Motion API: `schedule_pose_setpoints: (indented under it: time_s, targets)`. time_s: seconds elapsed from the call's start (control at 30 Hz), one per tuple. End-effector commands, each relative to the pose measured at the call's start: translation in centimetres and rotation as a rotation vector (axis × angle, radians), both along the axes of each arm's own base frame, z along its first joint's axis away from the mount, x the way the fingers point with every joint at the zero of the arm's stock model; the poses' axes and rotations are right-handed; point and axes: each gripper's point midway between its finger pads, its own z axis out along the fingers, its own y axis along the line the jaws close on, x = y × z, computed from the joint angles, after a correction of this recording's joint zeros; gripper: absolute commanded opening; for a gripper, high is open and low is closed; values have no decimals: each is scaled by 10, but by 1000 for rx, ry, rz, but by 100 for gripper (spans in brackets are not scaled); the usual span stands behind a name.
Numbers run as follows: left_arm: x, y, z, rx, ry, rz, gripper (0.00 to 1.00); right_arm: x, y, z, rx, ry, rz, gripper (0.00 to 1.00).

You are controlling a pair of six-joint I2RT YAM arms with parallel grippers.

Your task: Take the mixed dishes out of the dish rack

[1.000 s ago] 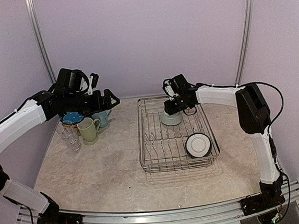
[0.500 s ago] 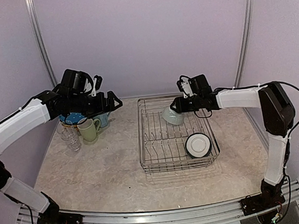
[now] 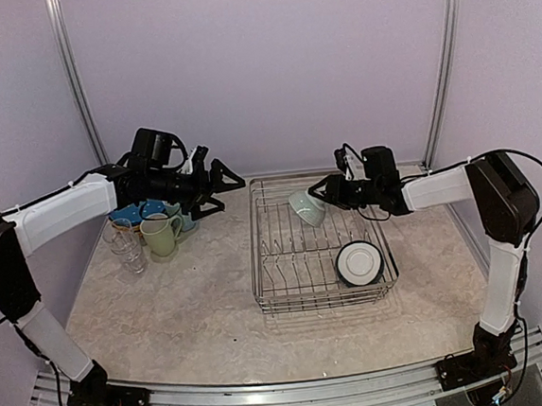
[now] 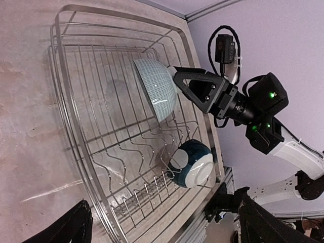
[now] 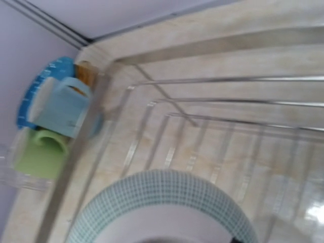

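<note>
Right claw (image 3: 324,196) grips a tilted bowl (image 3: 306,208) above the far end of the rack (image 3: 268,260); left claw (image 3: 227,193) gapes wide beside mugs (image 3: 163,234) at the far-left corner of the tabletop (image 3: 185,310).

Bowl (image 5: 161,202) blurred, cut off by bottom edge.

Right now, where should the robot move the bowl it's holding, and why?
Probably carry it toward the left gripper, above the dish rack, to hand it over. The right gripper holds the pale bowl by its base, tilted above the wires, so it is out but not yet set down.
</note>
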Motion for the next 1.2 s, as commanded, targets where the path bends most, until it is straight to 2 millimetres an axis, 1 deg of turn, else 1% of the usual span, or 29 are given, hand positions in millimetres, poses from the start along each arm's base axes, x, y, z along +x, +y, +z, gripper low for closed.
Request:
schedule_pose_setpoints:
  time_s: [0.0, 0.03, 0.1, 0.13, 0.2, 0.27, 0.33, 0.43, 0.47, 0.53, 0.57, 0.67, 0.77, 0.9, 1.03, 1.17]
  targets:
    - [-6, -37, 25, -232, 88, -153, 95, -10, 11, 55, 153, -98, 59, 1]
    - [-5, -41, 27, -259, 102, -168, 95, -12, 12, 58, 167, -99, 66, 1]
    - [-1, -50, 23, -308, 144, -189, 94, -16, 14, 62, 199, -98, 83, 1]
    - [0, -54, 24, -338, 158, -203, 93, -18, 16, 69, 225, -116, 96, 1]
    - [4, -63, 24, -393, 178, -232, 91, -23, 16, 74, 256, -118, 111, 1]
    - [10, -70, 17, -430, 211, -242, 90, -27, 15, 77, 269, -122, 115, 1]
    - [18, -77, 6, -456, 256, -239, 89, -31, 14, 82, 281, -129, 119, 1]
    - [25, -86, 2, -500, 282, -255, 88, -37, 15, 85, 296, -132, 134, 0]
    - [28, -91, -4, -512, 299, -264, 88, -40, 16, 84, 299, -130, 142, 0]
    - [30, -99, -2, -549, 308, -294, 86, -46, 17, 87, 307, -143, 158, 0]
    - [32, -102, -7, -566, 326, -309, 85, -48, 17, 87, 307, -147, 160, 0]
    - [33, -112, -3, -621, 329, -348, 83, -54, 17, 86, 304, -150, 168, 0]
    - [34, -124, -15, -626, 371, -360, 83, -59, 20, 86, 306, -155, 181, 0]
    - [32, -137, -22, -630, 398, -373, 82, -62, 23, 85, 300, -154, 189, 0]
    - [29, -145, -19, -654, 404, -394, 73, -65, 27, 82, 298, -150, 197, 0]
    - [28, -148, -20, -662, 414, -396, 59, -67, 28, 83, 304, -159, 200, 0]
